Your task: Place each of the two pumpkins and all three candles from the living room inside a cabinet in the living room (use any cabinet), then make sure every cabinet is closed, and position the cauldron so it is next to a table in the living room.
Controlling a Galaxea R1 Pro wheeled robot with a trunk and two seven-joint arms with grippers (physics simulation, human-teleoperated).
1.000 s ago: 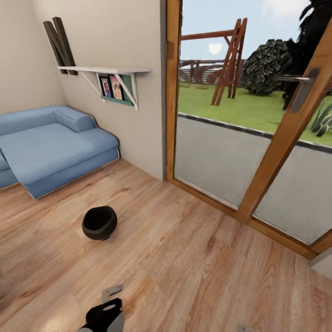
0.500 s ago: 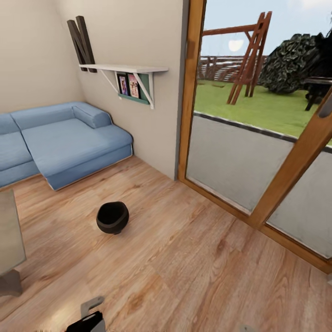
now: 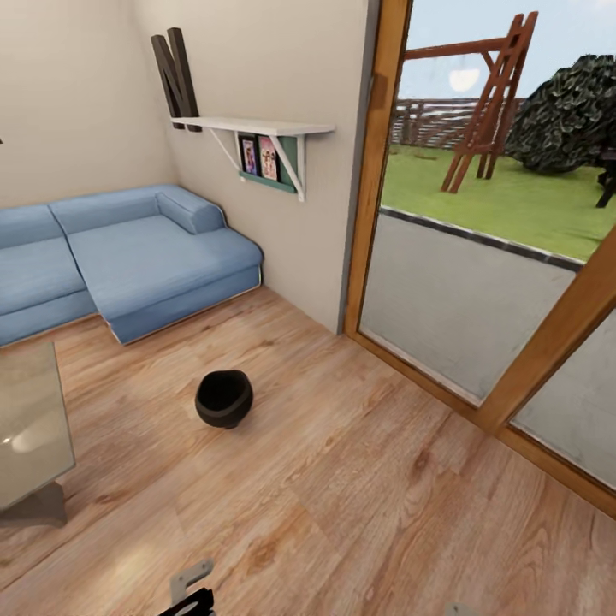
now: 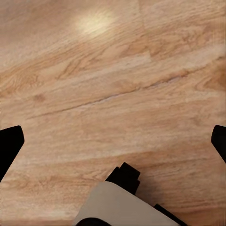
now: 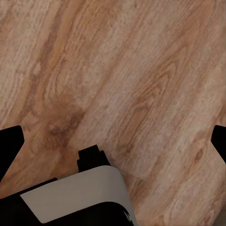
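Note:
The black cauldron [image 3: 224, 399] stands upright on the wooden floor in the head view, mouth facing up, a short way right of the glass-topped table [image 3: 30, 419] and apart from it. Part of my left arm [image 3: 193, 592] pokes in at the bottom edge, well short of the cauldron. In the left wrist view my left gripper [image 4: 113, 143] is open over bare floorboards, its dark fingertips [image 4: 9, 146] spread wide. My right gripper [image 5: 113, 141] is likewise open above the floor with nothing between its fingers. The pumpkins, candles and cabinet are out of view.
A blue corner sofa [image 3: 128, 257] lines the back wall. A white wall shelf [image 3: 257, 130] hangs above its right end. Wood-framed glass doors [image 3: 479, 282] run along the right side. Open floor lies between the cauldron and the doors.
The whole head view has swung leftward, so the picture shifted right; the table has come into view at the left. The cauldron has not moved on the floor.

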